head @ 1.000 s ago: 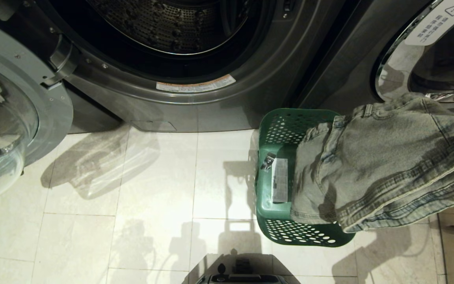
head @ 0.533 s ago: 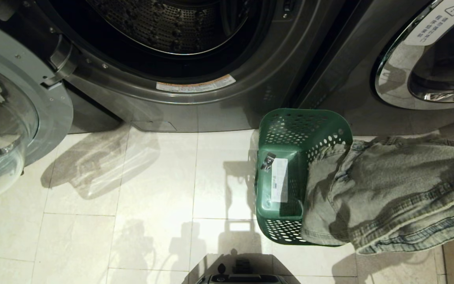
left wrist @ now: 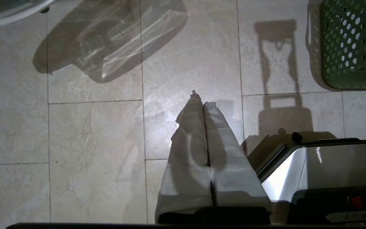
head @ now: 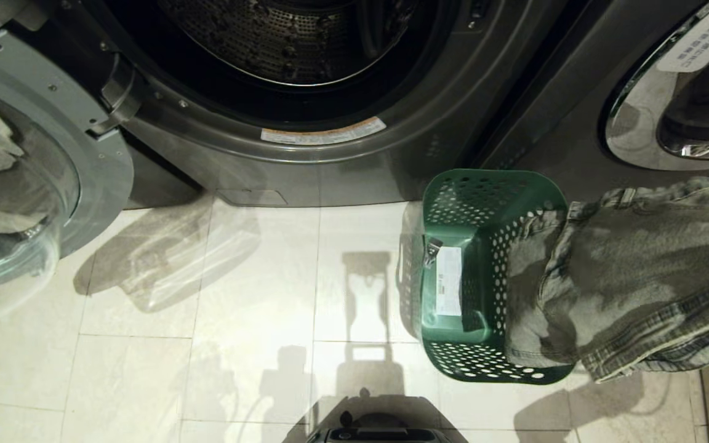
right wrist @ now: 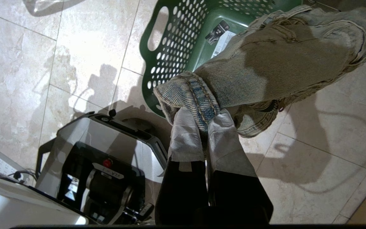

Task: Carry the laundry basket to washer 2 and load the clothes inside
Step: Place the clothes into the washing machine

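Door (head: 16, 203): round, swung wide open at far left; a clear domed glass bowl set in a broad grey ring with small screws.
Washer (head: 342, 154): dark grey, smooth metal front; the round opening shows a perforated steel drum (head: 293, 37), with a long pale sticker on the lower rim.
Floor (head: 237, 295): pale glossy stone tiles with thin grout lines, crossed by hard shadows.
Left gripper (left wrist: 202, 101): hangs over bare tiles near the robot's base; two long tapered fingers wrapped in pale fabric, pressed together, holding nothing.
Base (head: 379, 431): the robot's own silver and black body at the bottom edge.
Basket (head: 453, 203): dark green plastic, rounded corners, walls dotted with round holes, a cut-out handle on its side; it stands on the floor just before the washer's lower right corner, with a white label lying on its bottom.
Jeans (head: 644, 271): pale, faded denim with heavy stitched seams, lifted and draped over the basket's right rim, hanging past it.
Right gripper (right wrist: 203, 122): fabric-wrapped fingers pinching a thick rolled hem of the jeans.
Second washer (head: 668, 117): at far right, its chrome-rimmed round door closed.
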You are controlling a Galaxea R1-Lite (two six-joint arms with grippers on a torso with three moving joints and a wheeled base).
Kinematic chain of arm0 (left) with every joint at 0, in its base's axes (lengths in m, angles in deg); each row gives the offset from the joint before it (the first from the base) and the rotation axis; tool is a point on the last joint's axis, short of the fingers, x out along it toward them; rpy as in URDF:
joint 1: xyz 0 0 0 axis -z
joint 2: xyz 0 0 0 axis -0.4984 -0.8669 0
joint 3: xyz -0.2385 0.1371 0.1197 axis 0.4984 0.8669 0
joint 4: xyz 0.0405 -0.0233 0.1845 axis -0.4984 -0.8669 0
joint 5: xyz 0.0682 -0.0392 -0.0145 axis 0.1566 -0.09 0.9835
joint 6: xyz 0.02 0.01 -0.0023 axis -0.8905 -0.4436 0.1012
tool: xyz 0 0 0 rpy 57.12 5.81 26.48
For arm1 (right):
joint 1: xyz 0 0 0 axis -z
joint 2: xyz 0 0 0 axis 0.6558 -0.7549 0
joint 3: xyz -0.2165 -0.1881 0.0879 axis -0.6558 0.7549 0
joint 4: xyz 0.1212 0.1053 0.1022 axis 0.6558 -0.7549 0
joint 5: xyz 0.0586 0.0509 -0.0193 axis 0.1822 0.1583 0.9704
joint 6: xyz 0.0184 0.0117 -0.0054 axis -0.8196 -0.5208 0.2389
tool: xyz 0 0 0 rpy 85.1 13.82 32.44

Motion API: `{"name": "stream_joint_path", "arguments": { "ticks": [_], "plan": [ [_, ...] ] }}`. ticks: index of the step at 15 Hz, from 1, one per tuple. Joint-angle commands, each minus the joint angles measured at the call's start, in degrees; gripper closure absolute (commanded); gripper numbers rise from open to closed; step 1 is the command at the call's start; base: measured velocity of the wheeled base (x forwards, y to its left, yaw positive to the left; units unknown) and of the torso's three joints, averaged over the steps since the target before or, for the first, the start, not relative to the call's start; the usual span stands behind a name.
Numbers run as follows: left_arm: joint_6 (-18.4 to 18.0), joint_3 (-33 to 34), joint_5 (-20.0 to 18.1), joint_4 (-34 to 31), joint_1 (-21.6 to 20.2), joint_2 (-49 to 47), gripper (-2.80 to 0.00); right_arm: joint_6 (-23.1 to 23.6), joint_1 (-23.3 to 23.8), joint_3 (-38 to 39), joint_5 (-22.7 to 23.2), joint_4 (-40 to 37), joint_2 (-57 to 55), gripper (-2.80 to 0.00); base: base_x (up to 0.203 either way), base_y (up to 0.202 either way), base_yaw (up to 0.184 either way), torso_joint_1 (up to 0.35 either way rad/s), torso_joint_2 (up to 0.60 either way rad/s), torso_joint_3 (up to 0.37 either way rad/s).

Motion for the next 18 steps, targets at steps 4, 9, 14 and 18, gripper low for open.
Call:
{"name": "stream_joint_path", "arguments": {
  "ticks": [4, 9, 14, 18],
  "plan": [
    [0.02, 0.09, -0.02, -0.02, 0.02, 0.01, 0.00, 0.44, 0.00, 0.40, -0.09, -0.19, 0.65, 0.00, 0.000, 0.192, -0.002, 0.003, 0.00, 0.003],
    [0.04, 0.09, 0.06, -0.03, -0.05, 0.01, 0.00, 1.23, 0.00, 0.40, -0.09, -0.19, 0.91, 0.00, 0.000, 0.194, -0.001, 0.004, 0.00, 0.003],
    [0.04, 0.09, 0.06, -0.03, -0.05, 0.01, 0.00, 2.17, 0.09, 0.75, -0.17, -0.19, 2.05, 0.00, 0.000, 0.195, -0.002, 0.001, 0.00, 0.003],
    [-0.05, 0.09, 0.06, -0.03, 0.03, 0.01, 0.00, 3.35, 0.27, 1.54, -0.17, -0.19, 2.94, 0.00, 0.000, 0.193, -0.001, 0.004, 0.00, 0.001]
  ]
}}
